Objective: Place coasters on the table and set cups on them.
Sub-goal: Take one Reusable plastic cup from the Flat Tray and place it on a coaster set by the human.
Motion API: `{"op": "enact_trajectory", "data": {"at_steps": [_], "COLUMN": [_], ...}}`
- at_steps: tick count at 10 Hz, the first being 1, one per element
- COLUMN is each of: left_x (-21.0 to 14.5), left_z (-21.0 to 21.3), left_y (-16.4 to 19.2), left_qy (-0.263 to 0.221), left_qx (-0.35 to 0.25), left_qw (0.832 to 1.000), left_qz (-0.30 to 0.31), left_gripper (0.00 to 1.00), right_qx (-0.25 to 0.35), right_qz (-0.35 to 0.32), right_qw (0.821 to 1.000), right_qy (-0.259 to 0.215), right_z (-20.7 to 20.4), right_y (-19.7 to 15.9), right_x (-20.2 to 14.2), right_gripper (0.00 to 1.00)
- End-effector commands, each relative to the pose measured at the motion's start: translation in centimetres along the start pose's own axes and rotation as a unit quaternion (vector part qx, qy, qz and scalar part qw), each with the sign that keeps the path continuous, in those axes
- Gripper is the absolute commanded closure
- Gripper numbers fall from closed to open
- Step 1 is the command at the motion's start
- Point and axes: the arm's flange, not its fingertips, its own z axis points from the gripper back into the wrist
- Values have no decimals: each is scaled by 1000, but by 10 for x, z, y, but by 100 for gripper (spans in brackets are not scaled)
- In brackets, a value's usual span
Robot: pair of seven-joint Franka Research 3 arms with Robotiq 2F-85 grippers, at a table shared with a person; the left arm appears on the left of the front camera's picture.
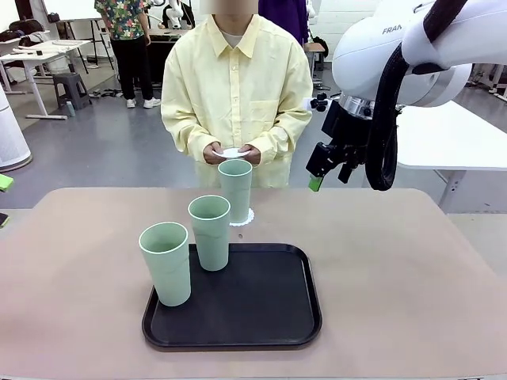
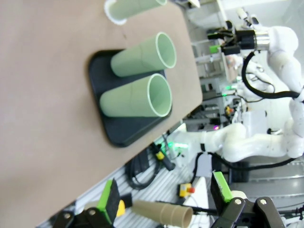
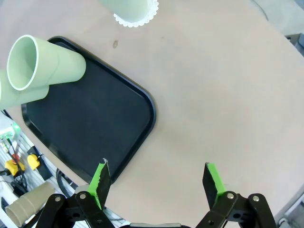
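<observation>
One mint-green cup point(image 1: 235, 190) point(image 3: 128, 5) stands on a lacy white coaster point(image 1: 242, 218) point(image 3: 137, 19) on the beige table point(image 1: 396, 269), just beyond the black tray point(image 1: 261, 309). Two more cups point(image 1: 211, 232) point(image 1: 167, 263) stand on the tray's left part. The person at the far side holds more white coasters point(image 1: 232, 153) in both hands. My right gripper point(image 1: 321, 178) point(image 3: 156, 180) hangs open and empty above the table's far right, apart from the cups. My left gripper point(image 2: 166, 199) is open and empty, off the table's edge, looking sideways at the tray cups point(image 2: 137, 59) point(image 2: 135, 97).
A white table point(image 1: 451, 134) stands behind at the right. A stack of tan paper cups point(image 2: 164, 211) point(image 3: 23, 204) lies below the table edge among cables. The tray's right half point(image 3: 95, 123) is bare. Another person stands far back left.
</observation>
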Motion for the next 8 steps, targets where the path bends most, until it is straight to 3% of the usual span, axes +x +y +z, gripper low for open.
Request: {"op": "enact_trajectory", "data": {"at_steps": [1, 3, 4, 5, 8], "left_x": [0, 0, 0, 0, 0], "left_z": [0, 0, 0, 0, 0], "left_y": [1, 1, 1, 1, 1], "left_qy": [-3, -3, -3, -3, -3], "left_qx": [-9, -9, -9, -9, -9], "left_qw": [1000, 1000, 1000, 1000, 1000], "left_qz": [-10, -10, -10, -10, -10], "left_gripper": [0, 0, 0, 0, 0], "right_qx": [0, 154, 229, 275, 343], "right_qz": [0, -55, -70, -86, -136], "right_qw": [1000, 984, 968, 955, 924], "right_qy": [0, -71, -75, -74, -100], "right_z": [0, 27, 35, 44, 40], "right_y": [0, -43, -68, -90, -130], "right_x": [0, -57, -87, -117, -198], "right_gripper": [0, 0, 0, 0, 0]}}
